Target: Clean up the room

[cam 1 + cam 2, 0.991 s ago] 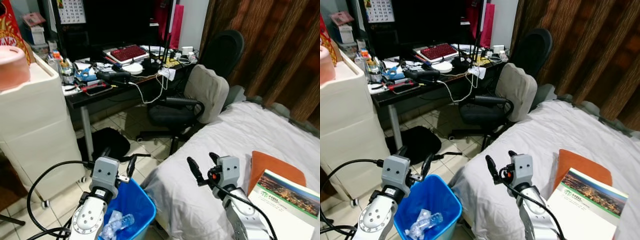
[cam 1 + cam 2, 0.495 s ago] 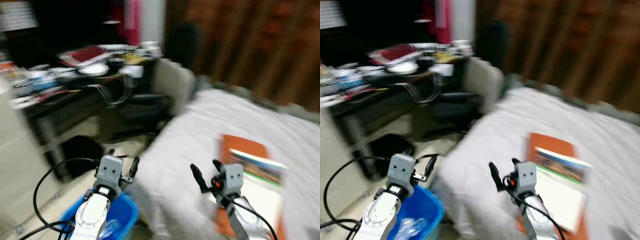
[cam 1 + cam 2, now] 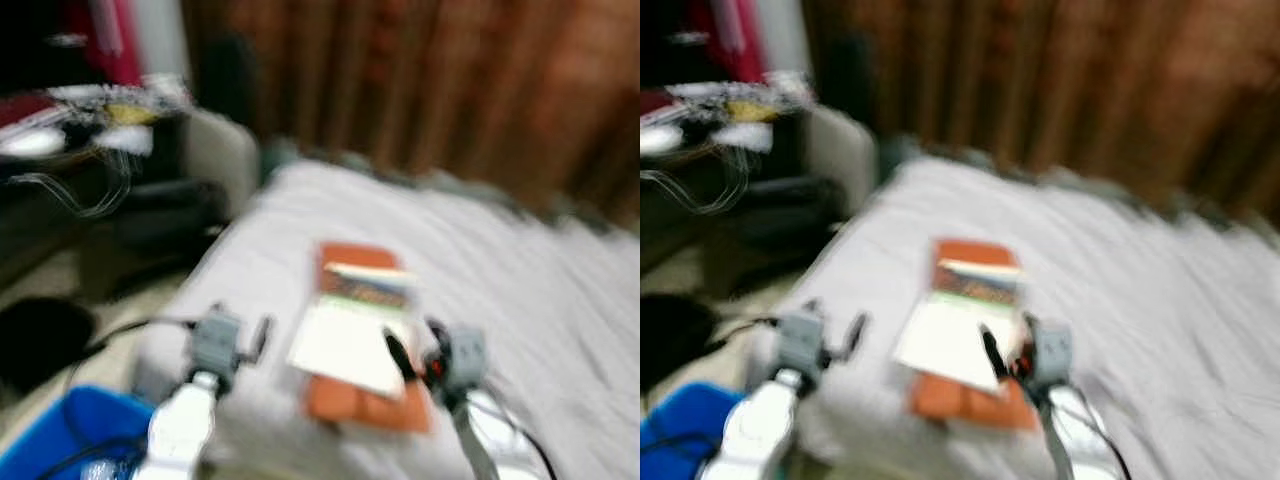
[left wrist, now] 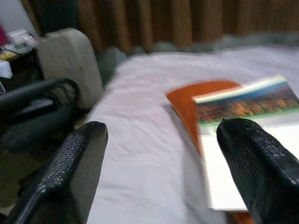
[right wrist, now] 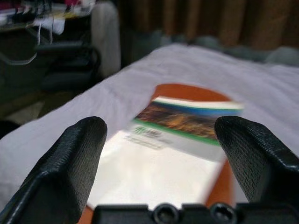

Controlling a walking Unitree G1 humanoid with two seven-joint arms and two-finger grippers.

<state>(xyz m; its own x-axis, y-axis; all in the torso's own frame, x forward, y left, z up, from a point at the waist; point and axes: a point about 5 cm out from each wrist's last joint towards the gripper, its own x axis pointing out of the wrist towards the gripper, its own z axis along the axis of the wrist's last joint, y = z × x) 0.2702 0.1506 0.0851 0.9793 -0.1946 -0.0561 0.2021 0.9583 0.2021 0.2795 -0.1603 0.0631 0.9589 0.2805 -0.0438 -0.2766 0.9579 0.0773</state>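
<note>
Left tool [image 4: 159, 177]: hanging wide open, gripping nothing.
Right tool [image 5: 161, 172]: gaping open over the booklet [image 5: 173, 149], empty.
Bed [image 3: 520, 300]: carrying the booklet.

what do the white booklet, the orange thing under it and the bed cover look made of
Booklet: probably glossy paper, since its white cover catches light below a printed photo band.
Orange cushion: thick, soft and matte, likely fabric; too blurred to settle.
Bed cover: soft woven fabric, with shallow wrinkles and no sheen.

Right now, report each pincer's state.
Left pincer: open, holding nothing.
Right pincer: open, holding nothing, facing the booklet on the bed.
</note>
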